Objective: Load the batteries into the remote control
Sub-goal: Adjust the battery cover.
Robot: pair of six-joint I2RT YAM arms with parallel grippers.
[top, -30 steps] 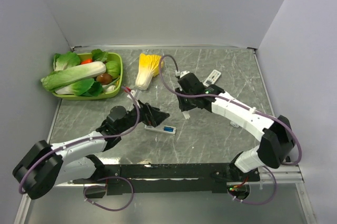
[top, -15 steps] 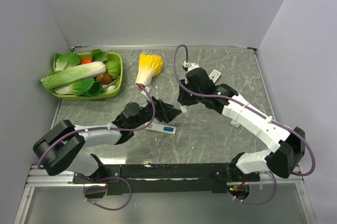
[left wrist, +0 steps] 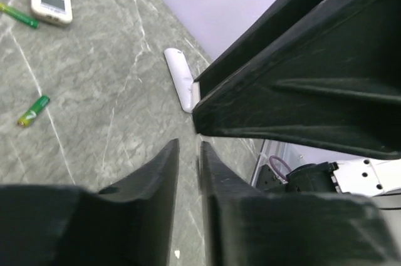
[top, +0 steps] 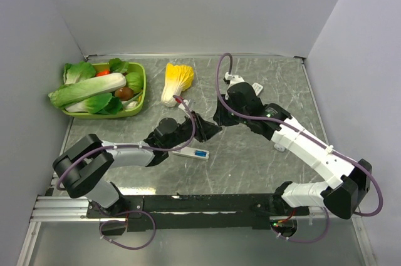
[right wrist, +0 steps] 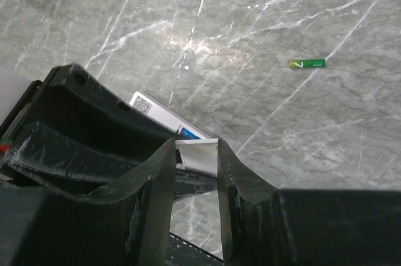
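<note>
**Grip check: right clamped on cover, left pinched shut on nothing**

Top view. Found the left gripper [top: 210, 129] and right gripper [top: 220, 117] tip to tip over the middle of the table [top: 250, 172], just beyond the remote [top: 191, 152] lying flat. Logged a far remote [top: 253, 90] at the back right, well apart. Could not make out batteries or finger gaps from here.

Left wrist view. Saw the left fingers [left wrist: 156, 184] set almost together, only a thin slit between, nothing in it. Noted a white cover [left wrist: 178, 81] poking out from behind the right gripper's black fingers. Spotted a green battery [left wrist: 32, 111] loose on the table and another battery [left wrist: 19, 15] just beside the far remote.

Right wrist view. Found the right fingers [right wrist: 153, 178] clamped on the white cover, one on each face. Noted the remote just beyond it, partly hidden by the left gripper, and a green battery [right wrist: 307, 63] lying alone to the right.
</note>
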